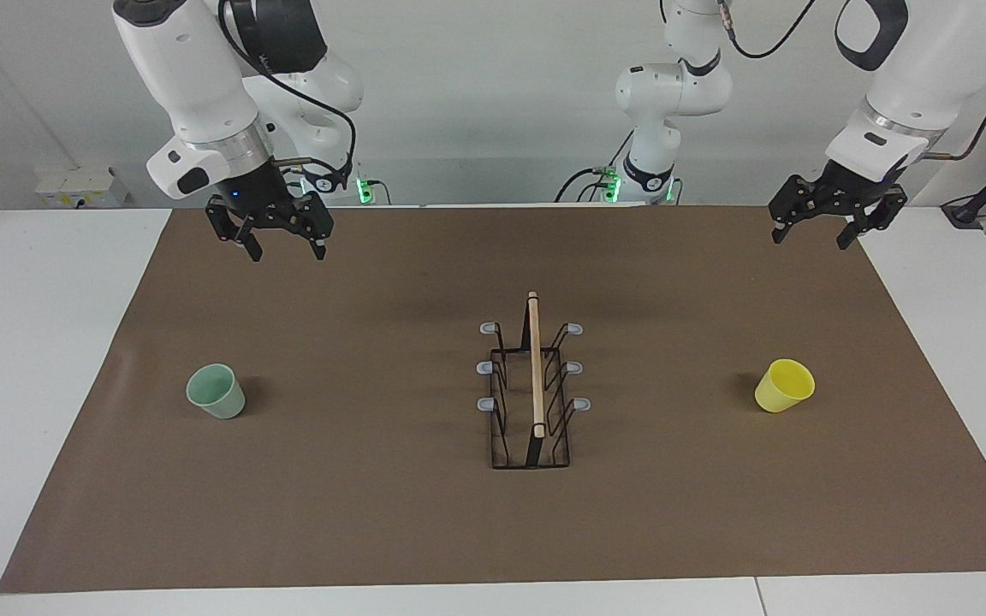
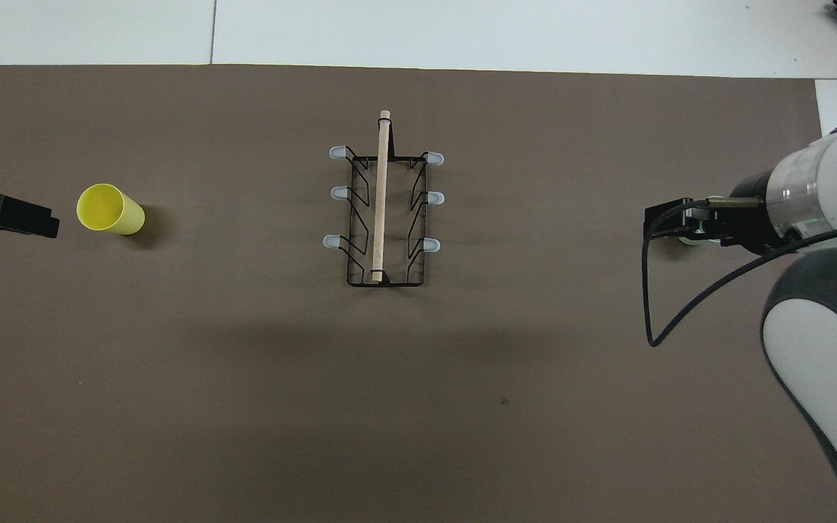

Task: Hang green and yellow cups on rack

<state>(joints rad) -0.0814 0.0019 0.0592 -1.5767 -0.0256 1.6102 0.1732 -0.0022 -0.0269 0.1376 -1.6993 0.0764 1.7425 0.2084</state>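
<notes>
You are at the very start: nothing is hung yet, and both cups stand on the brown mat of the table, well apart from the rack. The right tool hangs in the air over the mat, well in from the robots' edge, toward the right arm's end of the table, fingers spread wide and holding nothing. The left tool hangs likewise toward the left arm's end, also spread and empty. The green cup sits upright, mouth up, toward the right arm's end; in the overhead view the right arm covers it. The yellow cup sits toward the left arm's end, its mouth tipped toward the camera in both views, so it looks upright to me. Your next move, as I judge it, is to bring each tool down onto the cup at its own end, grip the wall near the rim, then turn the cup mouth-down to slide it over a peg. The rack is a black wire frame in the middle of the mat, with a light wooden rod along its top and 6 grey-tipped pegs, 3 on each side, all bare. The cups are small, tapered and handleless, so expect a light, slippery grip.
</notes>
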